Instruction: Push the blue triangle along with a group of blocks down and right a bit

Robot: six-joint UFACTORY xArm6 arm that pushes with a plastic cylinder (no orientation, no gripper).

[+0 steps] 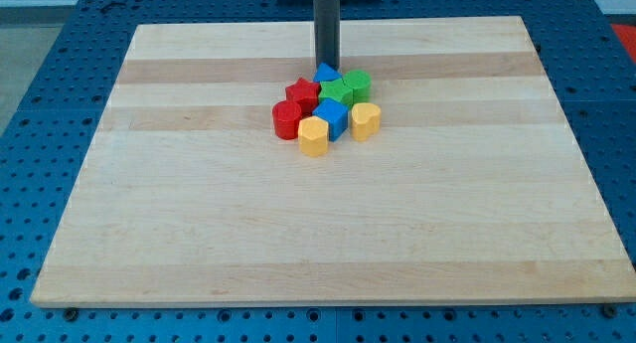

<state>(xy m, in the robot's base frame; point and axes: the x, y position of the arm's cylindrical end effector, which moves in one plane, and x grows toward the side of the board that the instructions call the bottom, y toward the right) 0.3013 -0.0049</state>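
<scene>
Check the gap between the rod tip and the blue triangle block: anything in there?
Nothing. In the camera view my tip sits right at the top edge of the blue triangle block, no block between and no visible gap; the cluster lies below it.

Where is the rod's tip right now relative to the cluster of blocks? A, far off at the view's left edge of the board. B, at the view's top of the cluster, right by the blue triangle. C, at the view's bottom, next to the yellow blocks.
B: my tip sits just above the blue triangle, on the cluster's top side in the view.
</scene>
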